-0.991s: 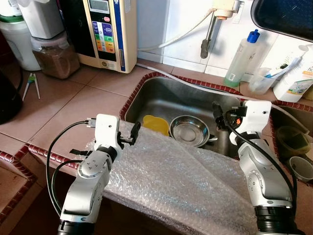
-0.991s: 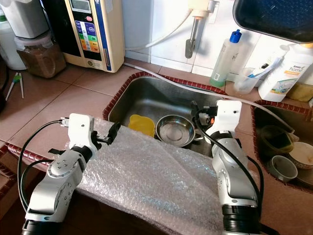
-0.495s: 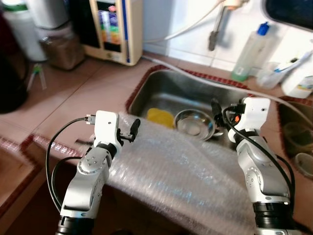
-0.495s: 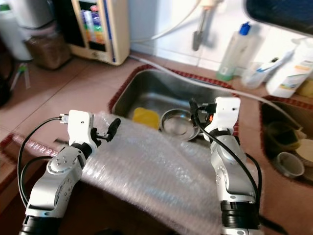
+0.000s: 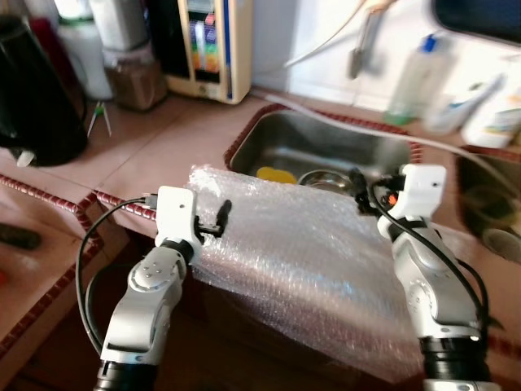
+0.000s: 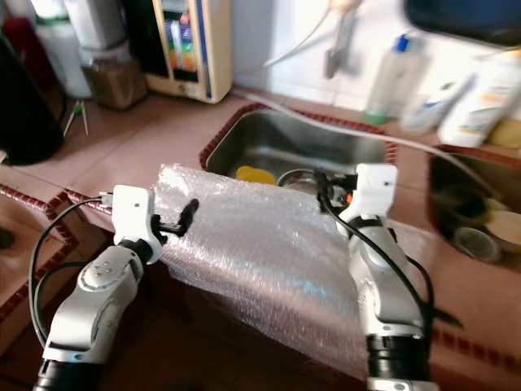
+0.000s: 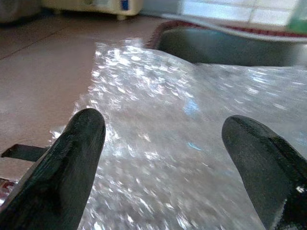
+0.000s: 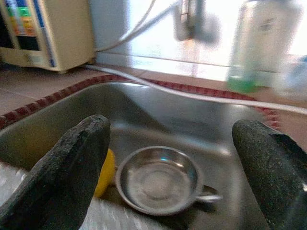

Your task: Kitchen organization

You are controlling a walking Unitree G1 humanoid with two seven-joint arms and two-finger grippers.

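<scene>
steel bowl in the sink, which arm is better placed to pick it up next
Right, most likely. The right gripper hangs open at the sink's near edge, its wrist view looking across the sink with the round steel bowl low in the frame. The left gripper, also open, sits over the clear bubble wrap sheet, farther from it.

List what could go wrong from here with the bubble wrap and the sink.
1. The bubble wrap drapes over the counter edge and over the front rim of the sink; neither open gripper holds it, so it may slide off.
2. It partly hides the steel bowl and the yellow item, so a reach by the right gripper might snag the sheet.
3. The left gripper hovers at the sheet's edge and could push it.
</scene>
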